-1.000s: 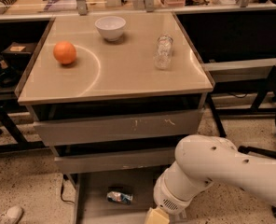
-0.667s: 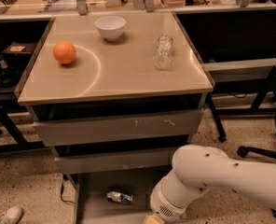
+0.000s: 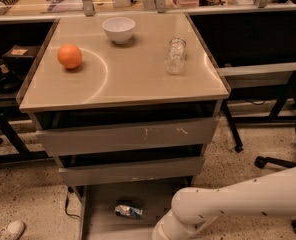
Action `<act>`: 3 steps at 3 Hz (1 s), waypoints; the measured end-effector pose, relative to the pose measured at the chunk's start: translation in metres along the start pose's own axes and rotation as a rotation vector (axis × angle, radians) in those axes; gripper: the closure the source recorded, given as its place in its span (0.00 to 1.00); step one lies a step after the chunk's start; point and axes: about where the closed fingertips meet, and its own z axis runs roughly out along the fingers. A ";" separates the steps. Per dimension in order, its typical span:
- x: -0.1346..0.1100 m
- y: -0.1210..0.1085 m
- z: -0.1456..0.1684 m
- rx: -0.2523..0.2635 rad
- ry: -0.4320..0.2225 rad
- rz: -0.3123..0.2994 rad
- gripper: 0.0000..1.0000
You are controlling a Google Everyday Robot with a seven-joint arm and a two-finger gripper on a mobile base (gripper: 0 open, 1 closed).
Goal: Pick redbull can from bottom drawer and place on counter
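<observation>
Redbull can point(image 3: 128, 211) lies on its side on the flat grey floor of the bottom drawer point(image 3: 105, 194), which is pulled out. It sits towards the drawer's middle, clear of the low sides. My arm point(image 3: 248, 199) comes in from the right, and its white, rounded wrist bends down over the drawer's right front part, just beside the can but not touching it. My gripper is below the bottom edge of the view, so I cannot tell whether it is open or whether it holds anything. Above, the two upper drawers point(image 3: 128, 136) are pushed in. On the counter point(image 3: 138, 81) stand an orange ball point(image 3: 69, 56) at the left, a white bowl point(image 3: 119, 29) at the back and a clear glass jar point(image 3: 175, 56) at the right, all well apart.
</observation>
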 end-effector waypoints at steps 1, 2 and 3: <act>0.000 -0.029 0.033 0.009 -0.017 0.050 0.00; 0.002 -0.030 0.037 0.005 -0.018 0.057 0.00; 0.003 -0.032 0.050 -0.005 -0.018 0.061 0.00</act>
